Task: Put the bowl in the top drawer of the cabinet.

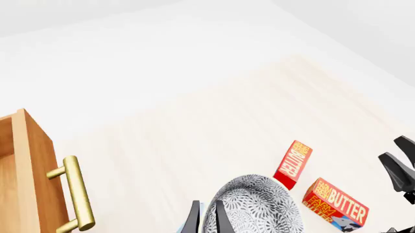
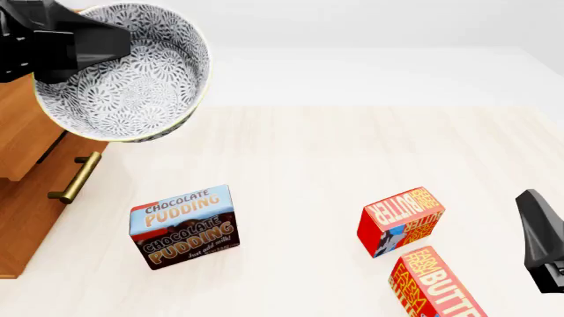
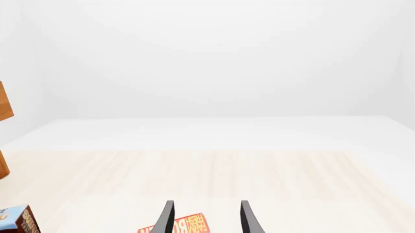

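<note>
Pale wood tabletop under white walls carries the loose boxes, and above its left side the bowl (image 2: 123, 76) is held in the air, tilted so its patterned inside faces the front camera. Left gripper (image 1: 206, 218) is clenched on the bowl's rim, one finger inside the wall and one outside, with the bowl's body spreading forward from the jaws.

From those jaws the top drawer (image 1: 29, 170) lies off to the side and lower, pulled out, its brass handle (image 1: 73, 194) facing the bowl. That is the relation the next move turns on: the bowl has to travel sideways over the drawer front, then down into the cavity. The left arm is plainly the nearer one, since it holds the bowl right beside the cabinet (image 2: 26, 198).

Right gripper (image 3: 206, 216) hangs released and holding nothing, well apart from the cabinet, above a butter box (image 2: 401, 221); a second butter box (image 2: 436, 287) and the pudding box (image 2: 183, 226) also lie on the table.

The drawer's inside is mostly cut off in every view, so its free room cannot be judged, and the left arm hides part of the bowl's rim
</note>
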